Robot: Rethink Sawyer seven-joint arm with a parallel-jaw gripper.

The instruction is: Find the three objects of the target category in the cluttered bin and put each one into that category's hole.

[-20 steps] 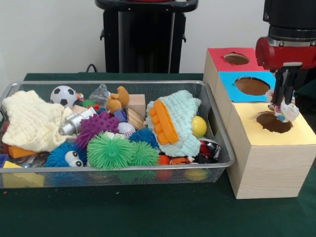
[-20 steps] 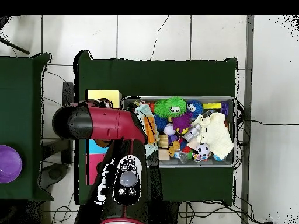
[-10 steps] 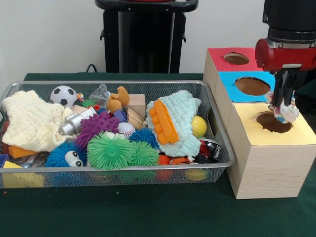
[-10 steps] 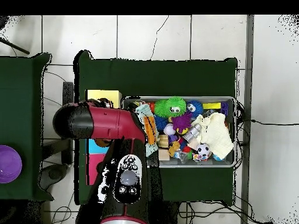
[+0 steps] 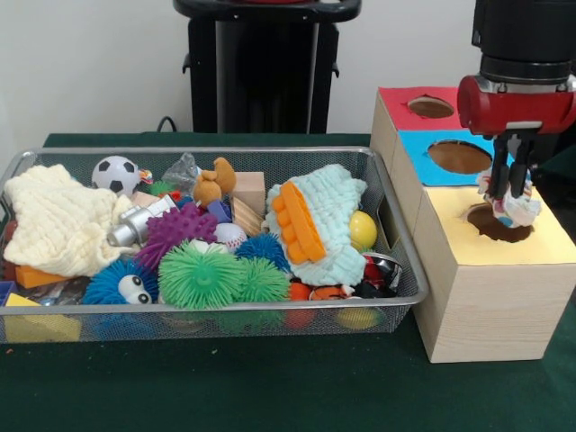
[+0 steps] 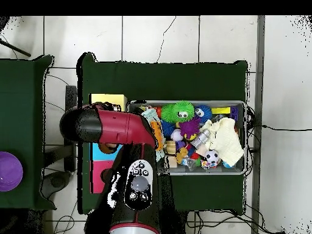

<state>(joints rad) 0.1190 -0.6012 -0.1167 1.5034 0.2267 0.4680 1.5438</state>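
Placement is in hand: gripper (image 5: 510,191) hangs clenched on a small pale toy (image 5: 510,204) just above the yellow box's hole (image 5: 498,223), at three o'clock of the mesh bin (image 5: 396,243), so release likely comes next.

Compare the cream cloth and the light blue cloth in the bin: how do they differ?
The cream cloth lies at the bin's left end in the front view; the light blue cloth lies near its right end, by the boxes. The cream cloth has nothing on top, while an orange ridged block rests across the light blue one. The light blue cloth partly hides a yellow ball. Both are crumpled, textured fabric draped over other toys.
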